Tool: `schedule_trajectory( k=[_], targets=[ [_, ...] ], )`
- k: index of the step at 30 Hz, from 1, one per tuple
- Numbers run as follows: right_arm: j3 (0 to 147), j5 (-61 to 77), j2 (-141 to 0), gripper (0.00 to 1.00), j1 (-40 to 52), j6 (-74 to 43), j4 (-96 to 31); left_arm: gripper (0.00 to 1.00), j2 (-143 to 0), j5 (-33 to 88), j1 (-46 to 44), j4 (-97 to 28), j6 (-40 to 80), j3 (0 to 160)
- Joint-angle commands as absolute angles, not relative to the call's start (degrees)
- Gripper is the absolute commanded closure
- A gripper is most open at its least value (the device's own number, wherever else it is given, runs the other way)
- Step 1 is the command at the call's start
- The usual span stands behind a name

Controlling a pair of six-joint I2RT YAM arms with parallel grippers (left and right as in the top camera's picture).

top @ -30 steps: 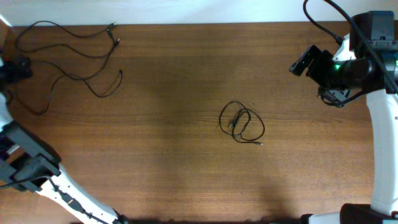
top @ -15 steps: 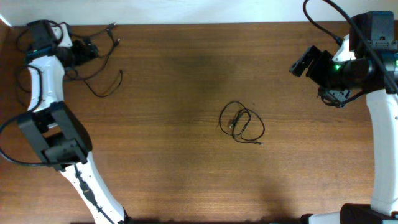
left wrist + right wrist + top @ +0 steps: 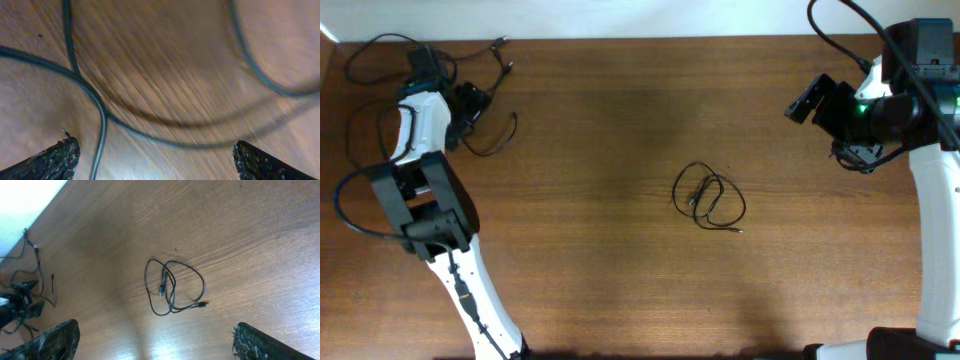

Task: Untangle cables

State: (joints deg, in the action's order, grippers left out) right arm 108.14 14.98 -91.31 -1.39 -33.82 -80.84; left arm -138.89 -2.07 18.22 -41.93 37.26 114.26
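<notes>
Black cords [image 3: 102, 112] cross directly beneath left jaws; jaws gape fully, grip nothing. Choose single strand clear of crossing, centre it between jaws before you close, lift slowly, watch that neighbouring strands don't drag along.

Right jaws equally wide, empty, well apart from every cord.

Count:
- one coiled cord [image 3: 709, 199] on wooden surface [image 3: 620, 290], ahead of right jaws, far from left jaws
- spread tangle [image 3: 486, 153] at left jaws, seemingly two cords, exact number unclear
- two arms
</notes>
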Motion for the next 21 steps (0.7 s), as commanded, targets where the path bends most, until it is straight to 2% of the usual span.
schedule_trajectory(
  k=[1, 4, 6, 12, 15, 21],
  targets=[
    [108.75, 14.28, -91.46, 0.02, -1.13, -33.17, -80.82, 0.01, -141.53, -4.43, 18.96, -41.01, 40.73, 113.75],
    [108.75, 14.28, -91.46, 0.02, -1.13, -33.17, -80.79, 0.0, -141.75, -6.33, 18.96, -40.29, 40.75, 113.75],
    [108.75, 14.28, -91.57, 0.02, -1.13, -33.17, -80.79, 0.05, -141.78, -8.36, 18.96, -39.75, 40.73, 113.75],
    [108.55, 14.31, -92.75, 0.02, -1.13, -33.17, -80.88, 0.28, -142.67, -18.33, 18.96, -39.7, 35.03, 113.75],
    [108.55, 14.31, -93.19, 0.02, -1.13, -33.17, -80.88, 0.33, -143.63, -18.96, 19.03, -39.51, 31.97, 113.75],
    [108.55, 14.31, -93.27, 0.02, -1.13, -33.17, -80.9, 0.67, -144.42, -19.35, 19.03, -39.31, 31.55, 113.75]
  ],
)
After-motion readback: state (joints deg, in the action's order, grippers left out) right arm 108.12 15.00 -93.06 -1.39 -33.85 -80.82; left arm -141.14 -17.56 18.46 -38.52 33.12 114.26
